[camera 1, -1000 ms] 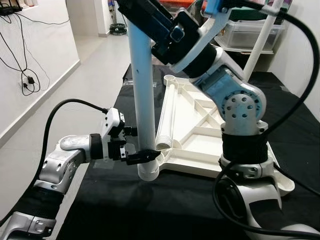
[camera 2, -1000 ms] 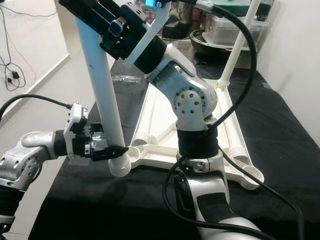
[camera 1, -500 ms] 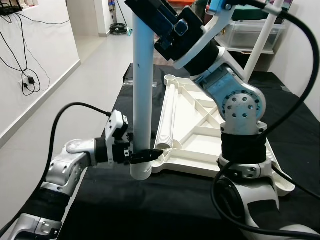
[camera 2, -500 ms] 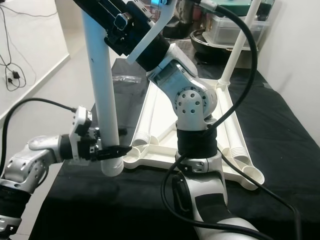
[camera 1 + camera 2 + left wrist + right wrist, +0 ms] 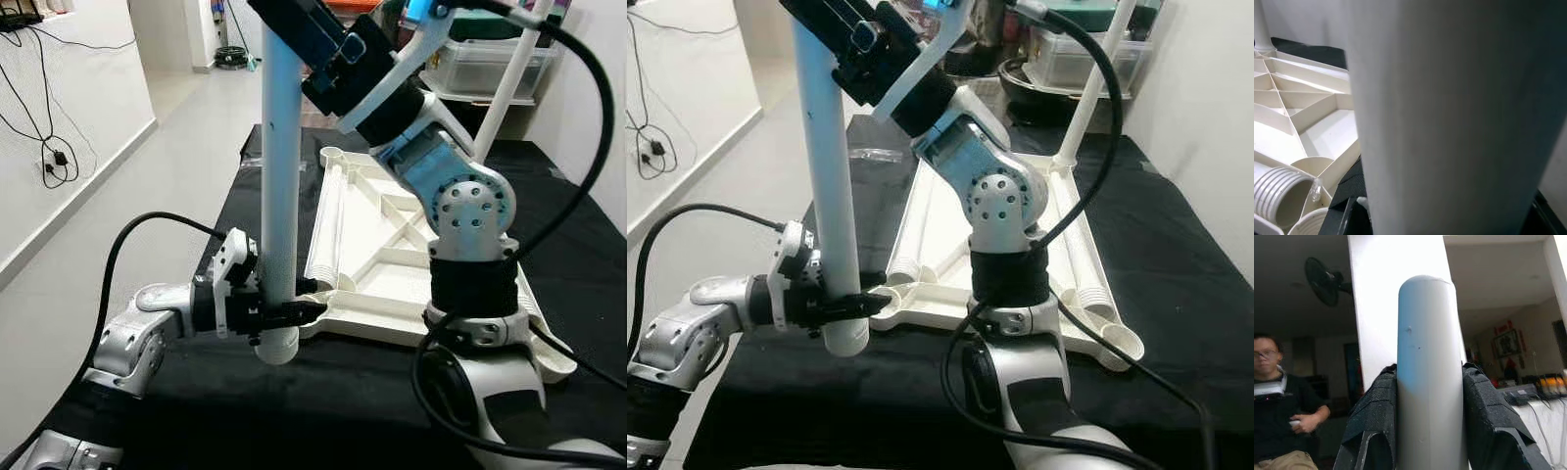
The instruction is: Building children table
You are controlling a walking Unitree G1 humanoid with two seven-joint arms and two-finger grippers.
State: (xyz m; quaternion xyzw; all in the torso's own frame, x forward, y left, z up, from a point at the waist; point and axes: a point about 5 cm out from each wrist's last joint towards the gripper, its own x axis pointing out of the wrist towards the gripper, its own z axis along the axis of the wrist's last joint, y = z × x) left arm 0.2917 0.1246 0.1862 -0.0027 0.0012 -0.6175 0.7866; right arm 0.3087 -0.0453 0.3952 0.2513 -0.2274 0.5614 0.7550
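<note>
Right gripper (image 5: 1430, 431) is clamping the white table leg (image 5: 279, 176) up top; left gripper (image 5: 284, 313) is pinching its base beside the tabletop (image 5: 392, 264). Stiff, light, slick plastic: grip low.

Smooth matt white plastic leg (image 5: 279, 176), ribbed white plastic tabletop (image 5: 377, 264), matt black cloth (image 5: 323, 392).

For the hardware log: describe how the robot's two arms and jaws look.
Both arms are silver metal with black joint bands and thick black cables. The right arm has a round, bolt-ringed joint disc and blue-lit housing. The left gripper has slim black jaws; the right gripper has textured black pads.
</note>
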